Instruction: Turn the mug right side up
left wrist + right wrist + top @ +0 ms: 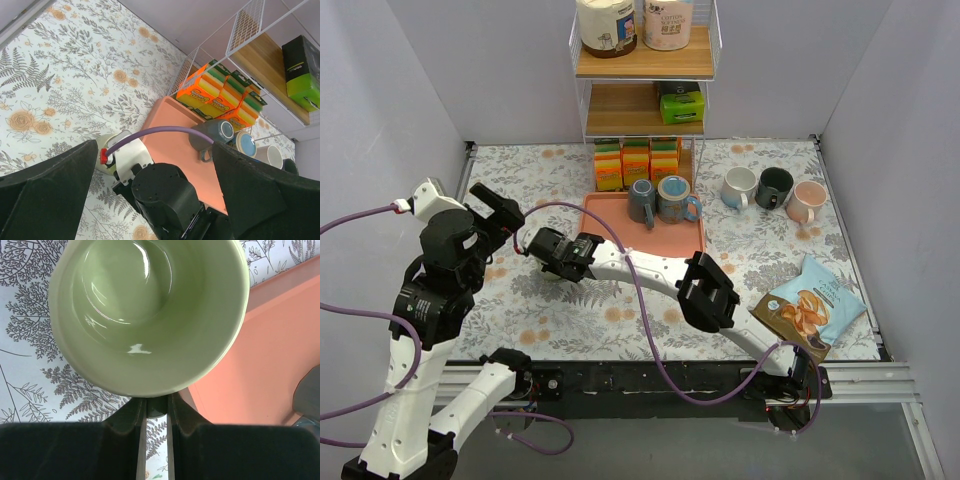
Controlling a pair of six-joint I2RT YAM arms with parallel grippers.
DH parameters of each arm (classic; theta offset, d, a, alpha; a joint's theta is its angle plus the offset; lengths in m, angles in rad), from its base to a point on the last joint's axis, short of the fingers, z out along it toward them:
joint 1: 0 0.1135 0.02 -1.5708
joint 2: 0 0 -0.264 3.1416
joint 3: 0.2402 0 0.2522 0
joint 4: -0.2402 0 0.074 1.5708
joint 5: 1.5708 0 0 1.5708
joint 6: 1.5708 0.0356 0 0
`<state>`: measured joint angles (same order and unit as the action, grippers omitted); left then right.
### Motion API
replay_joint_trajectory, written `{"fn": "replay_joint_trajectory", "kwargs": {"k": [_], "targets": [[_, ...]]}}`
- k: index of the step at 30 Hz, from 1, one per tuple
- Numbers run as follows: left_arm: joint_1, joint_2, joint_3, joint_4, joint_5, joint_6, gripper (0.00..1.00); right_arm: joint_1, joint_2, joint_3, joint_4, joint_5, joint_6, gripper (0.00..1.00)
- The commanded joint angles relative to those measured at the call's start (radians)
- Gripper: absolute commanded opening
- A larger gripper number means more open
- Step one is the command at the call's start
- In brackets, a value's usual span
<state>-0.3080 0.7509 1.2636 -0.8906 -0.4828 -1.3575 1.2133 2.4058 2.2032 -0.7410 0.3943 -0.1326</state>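
One mug: pale green glossy ceramic mug [150, 315], round mouth turned to the right wrist camera, just beside the smooth salmon-pink tray [265, 355].
Right gripper [156, 407]: pinched narrow on what is judged to be the mug's handle.
Left gripper [154, 146]: spread wide, nothing held.
Risk: the slick glaze could be lost from so thin a pinch, and the tray rim could be clipped.

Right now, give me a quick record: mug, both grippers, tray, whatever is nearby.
mug: pale green, empty, mouth facing the right wrist camera
mug place: just left of the tray; resting or lifted, cannot tell
right gripper: shut on mug, pinching a green part below the rim, likely the handle
left gripper: open, holding nothing, left of the right gripper
tray load: two blue mugs at its back
nearby: three mugs on the table to the right
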Motion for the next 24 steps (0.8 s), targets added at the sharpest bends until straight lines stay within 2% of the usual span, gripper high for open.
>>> {"fn": "replay_joint_trajectory", "kwargs": {"k": [1,8,13,20,22,24], "targets": [[-0.002,-0.005,-0.003,-0.011,-0.008,0.011,0.98,0.005,-0.053,0.029,0.095,-0.009,0.007,0.20],[0.000,-0.008,0.005,-0.019,-0.016,0.014,0.98,0.003,-0.059,0.055,0.118,-0.052,0.016,0.27],[-0.002,-0.008,0.006,-0.021,-0.016,0.014,0.98,0.000,-0.060,0.053,0.114,-0.051,0.007,0.35],[-0.002,-0.013,0.002,-0.025,-0.014,0.005,0.98,0.000,-0.062,0.055,0.094,-0.028,-0.013,0.37],[-0.002,-0.013,0.000,-0.028,-0.013,0.000,0.98,0.000,-0.074,0.062,0.101,-0.035,-0.003,0.41],[-0.002,-0.009,0.005,-0.037,-0.016,-0.008,0.98,0.000,-0.106,0.064,0.112,-0.060,0.002,0.50]]}}
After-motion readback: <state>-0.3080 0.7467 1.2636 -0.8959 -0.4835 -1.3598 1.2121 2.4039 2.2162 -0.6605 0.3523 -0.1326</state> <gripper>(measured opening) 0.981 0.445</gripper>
